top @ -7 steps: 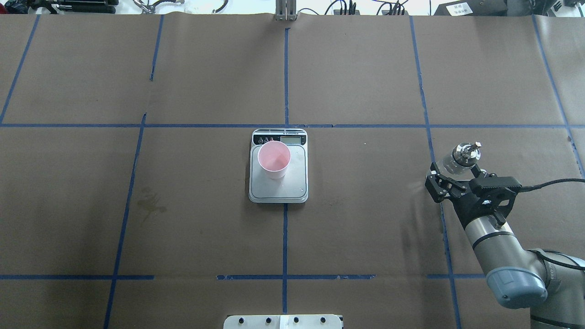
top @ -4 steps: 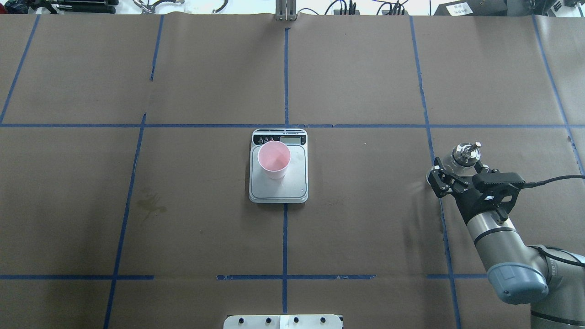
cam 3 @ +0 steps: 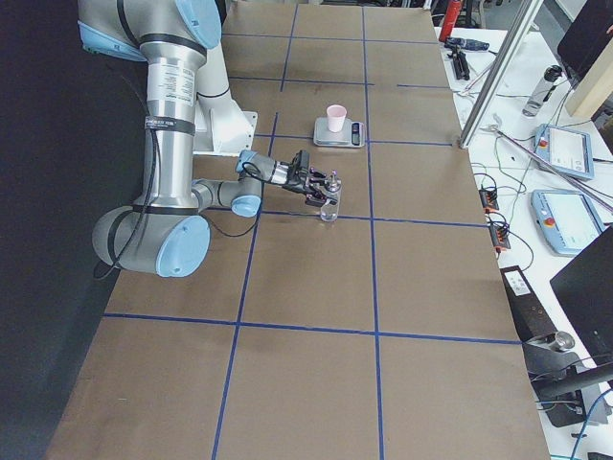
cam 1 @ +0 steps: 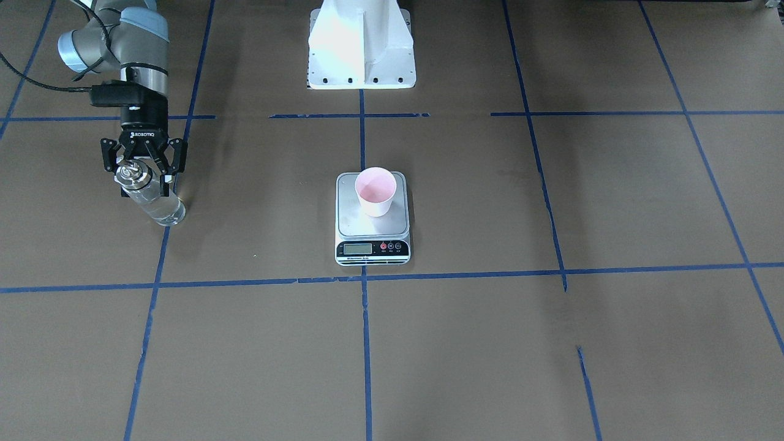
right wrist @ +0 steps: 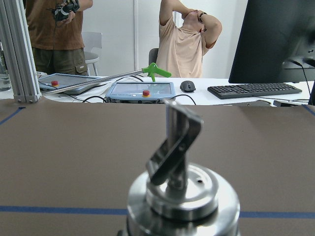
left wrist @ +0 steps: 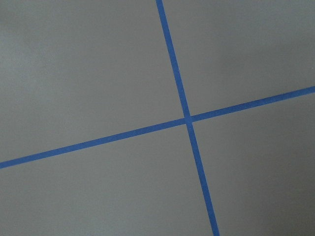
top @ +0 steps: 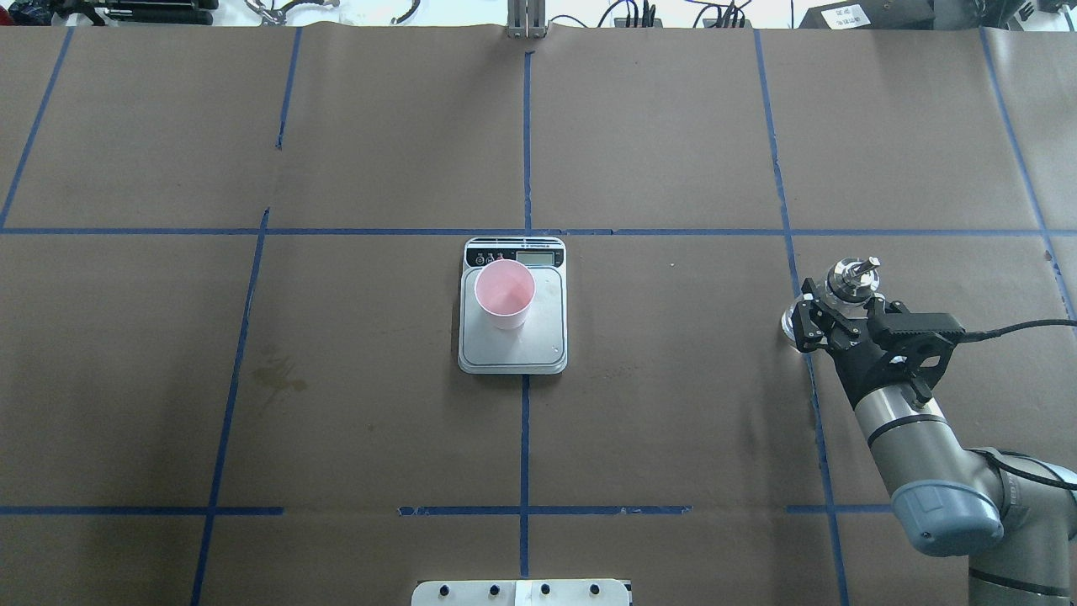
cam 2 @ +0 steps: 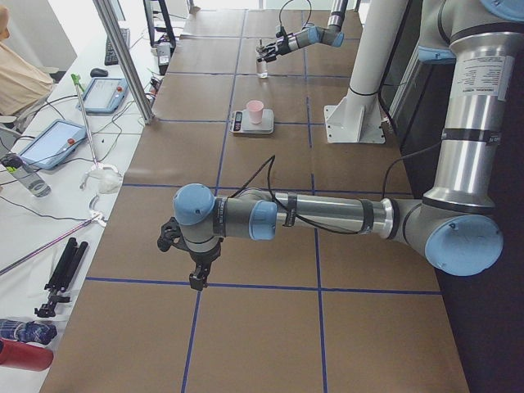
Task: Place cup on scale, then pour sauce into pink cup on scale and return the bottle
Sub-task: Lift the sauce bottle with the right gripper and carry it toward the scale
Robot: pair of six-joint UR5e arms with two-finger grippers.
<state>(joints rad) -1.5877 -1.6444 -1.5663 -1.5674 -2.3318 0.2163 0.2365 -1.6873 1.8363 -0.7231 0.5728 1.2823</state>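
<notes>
The cup stands upright on the scale in the middle of the worktop. It sits near the middle of the platform. Its inside looks a little darker at the bottom, but whether any sauce is in it cannot be told. The bottle is well away from the scale, close to the worktop's right edge and upright, so the step in hand looks like grasping the bottle to pick it up.

The right end effector has a finger on either side of the bottle just under the metal collar, and appears to be pinching it. The right wrist view shows the spout pointing straight up. The base seems to rest on the worktop or hang just above it; the pictures do not settle which.

The next move calls for lifting the bottle with a firm grip. The fingers should then stay closed while the arm carries the bottle to the cup, since a tall narrow bottle tips easily.

The right arm reaches low across the worktop, forearm nearly level, wrist horizontal. The left arm lies stretched out near the left edge, its end effector pointing down over bare paper. Whether it is spread or pressed together I cannot tell.
</notes>
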